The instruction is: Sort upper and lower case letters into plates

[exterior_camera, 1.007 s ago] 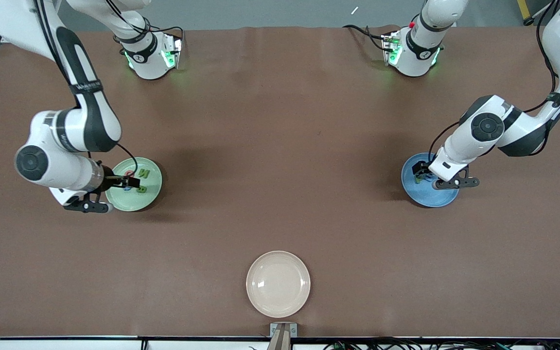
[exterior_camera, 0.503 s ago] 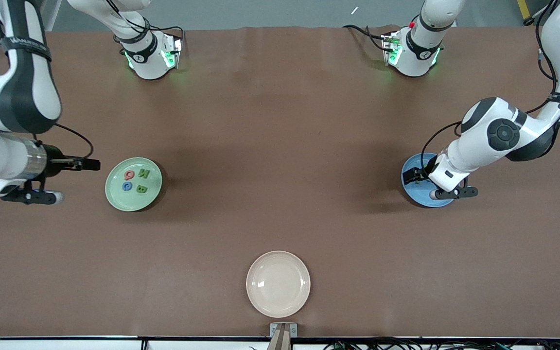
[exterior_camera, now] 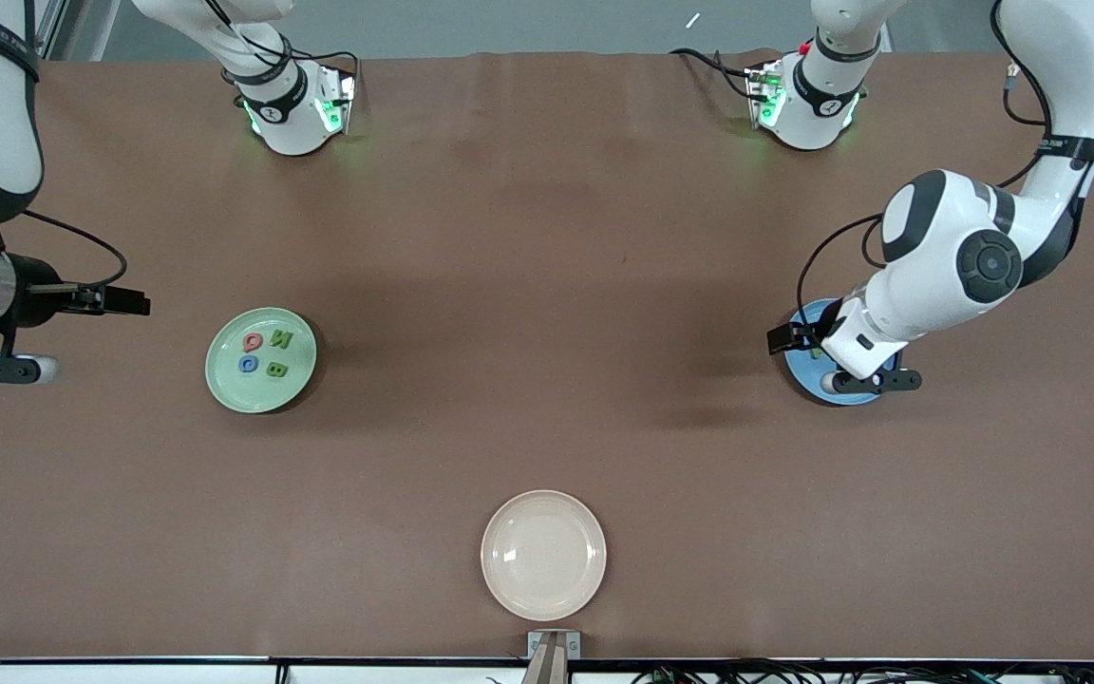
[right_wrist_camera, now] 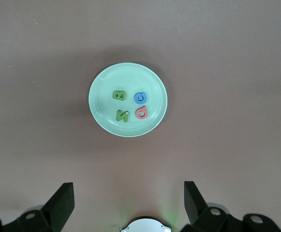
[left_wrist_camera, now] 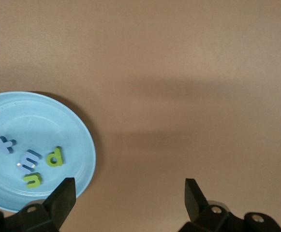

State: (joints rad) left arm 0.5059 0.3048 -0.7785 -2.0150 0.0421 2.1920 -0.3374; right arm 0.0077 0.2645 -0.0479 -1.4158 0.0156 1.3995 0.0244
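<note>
The sorting looks finished, or all but finished: no loose letter lies on the table [exterior_camera: 547, 285] in any view. The pale green plate [exterior_camera: 261, 360], toward the right arm's end of the table, holds four capitals: a green B [right_wrist_camera: 118, 95], a green N [right_wrist_camera: 122, 116], a blue letter [right_wrist_camera: 140, 97] and a pink letter [right_wrist_camera: 141, 113], all lying flat and apart from one another. The bright blue plate [left_wrist_camera: 38, 145], toward the left arm's end, holds four lower-case pieces: a green d [left_wrist_camera: 54, 157], a green n [left_wrist_camera: 33, 180], a pale blue m [left_wrist_camera: 29, 160] and a pale blue x [left_wrist_camera: 5, 144]. The cream-white plate [exterior_camera: 543, 555], nearest the front camera, is bare.

The right gripper [exterior_camera: 115, 302] hangs over bare table beside the green plate, jaws spread and holding nothing. The left gripper [exterior_camera: 794, 337] hangs over the rim of the blue plate, jaws likewise spread and empty; its arm hides most of that plate from the front camera.

Judging by this, the step in hand is the retreat after the last drop. The next move asks only that each arm lift clear without brushing its plate, since nothing remains to be picked
</note>
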